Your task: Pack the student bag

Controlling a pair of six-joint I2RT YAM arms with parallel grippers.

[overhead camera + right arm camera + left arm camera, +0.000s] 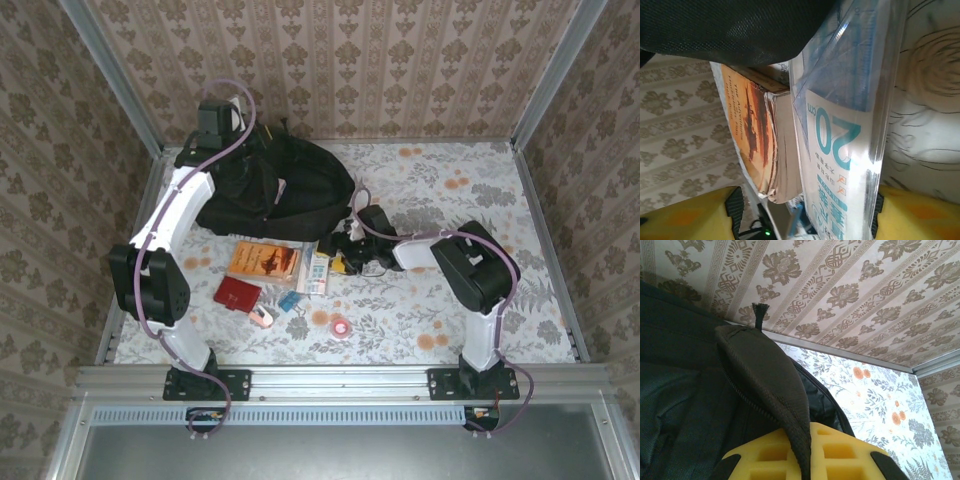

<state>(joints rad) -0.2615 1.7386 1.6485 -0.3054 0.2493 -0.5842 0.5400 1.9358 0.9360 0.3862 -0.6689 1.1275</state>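
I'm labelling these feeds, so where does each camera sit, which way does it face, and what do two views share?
Top external: high behind the arm bases, looking down on the floral table; left arm and right arm show.
Left wrist: beside the large black soft fabric backpack, facing the wallpapered wall; left jaws shut on its flap.
Right wrist: low over the table, facing a clear plastic ruler packet and orange paperback book; right jaws open.
Shared: top and right wrist both show packet and book.
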